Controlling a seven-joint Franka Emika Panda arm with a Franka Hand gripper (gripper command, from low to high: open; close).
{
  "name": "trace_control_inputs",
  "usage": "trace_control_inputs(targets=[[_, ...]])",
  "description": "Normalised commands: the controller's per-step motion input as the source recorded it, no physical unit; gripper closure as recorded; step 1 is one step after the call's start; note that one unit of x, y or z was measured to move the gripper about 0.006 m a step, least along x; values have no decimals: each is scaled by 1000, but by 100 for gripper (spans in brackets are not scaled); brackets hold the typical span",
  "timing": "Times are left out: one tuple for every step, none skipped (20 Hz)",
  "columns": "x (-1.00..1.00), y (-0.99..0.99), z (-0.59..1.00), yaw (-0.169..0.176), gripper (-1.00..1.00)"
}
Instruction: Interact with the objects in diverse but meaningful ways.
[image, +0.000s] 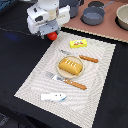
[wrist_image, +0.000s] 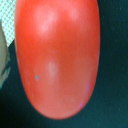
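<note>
The red tomato (image: 52, 36) pokes out from under my gripper (image: 51, 33) at the far corner of the striped placemat (image: 97, 92); the gripper is open above it. Up close in the wrist view, the tomato (wrist_image: 55, 55) fills nearly the whole picture and one finger shows at the left edge. A yellow box (image: 78, 43) with a red mark lies on the mat's far edge. The orange-brown bread loaf (image: 70, 65) rests on the tan plate (image: 60, 72) mid-mat. The white-and-blue fish (image: 53, 96) lies near the mat's front edge.
A wooden-handled knife (image: 88, 58) and fork (image: 68, 81) flank the plate. Grey pots (image: 93, 15) and a pale bowl (image: 123, 17) stand on the brown board at the back, toward the exterior view's right. Black tabletop surrounds the mat.
</note>
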Motion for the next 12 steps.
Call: trace_control_inputs(targets=[[-103, 317, -300, 0, 100], [-74, 331, -286, 0, 100], [-74, 329, -289, 0, 100], [-60, 326, -277, 0, 100], [-54, 343, -251, 0, 100], [-63, 309, -234, 0, 100], [-51, 286, -166, -2, 100], [-43, 314, -129, -4, 100], [-37, 317, -106, -5, 100], [-14, 323, -83, -5, 100], [0, 317, 0, -3, 100], [0, 317, 180, -14, 100]])
